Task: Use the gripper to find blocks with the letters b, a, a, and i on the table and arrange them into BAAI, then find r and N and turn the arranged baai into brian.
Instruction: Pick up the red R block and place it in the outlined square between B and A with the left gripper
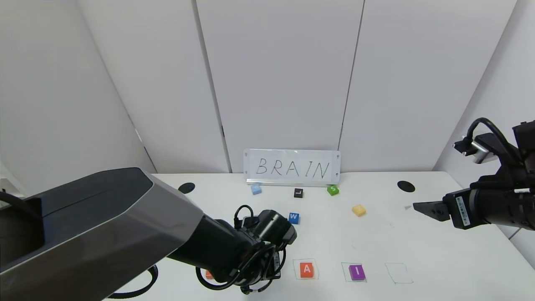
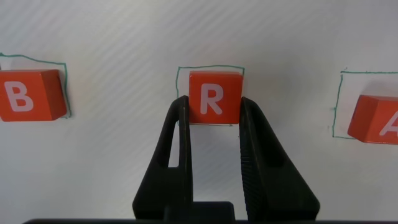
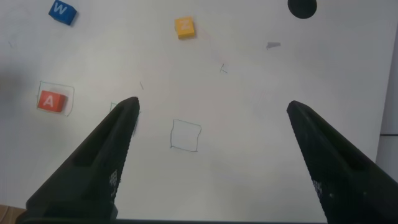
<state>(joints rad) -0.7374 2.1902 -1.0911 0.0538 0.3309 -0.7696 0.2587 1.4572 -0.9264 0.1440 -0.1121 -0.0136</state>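
Table [image 1: 439, 251]: left gripper [image 2: 211, 115] jaws pinch r [image 2: 214, 98], hiding B; right gripper [image 3: 211, 112] spread.

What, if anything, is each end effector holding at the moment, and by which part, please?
The left end effector grips the R block by its two opposite side faces, inside its green square. The right end effector is open above the table, holding nothing.

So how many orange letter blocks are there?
3. The B sits at the left end of the row, the R is next, between the left hand's fingers, then the A. The arm may hide more.
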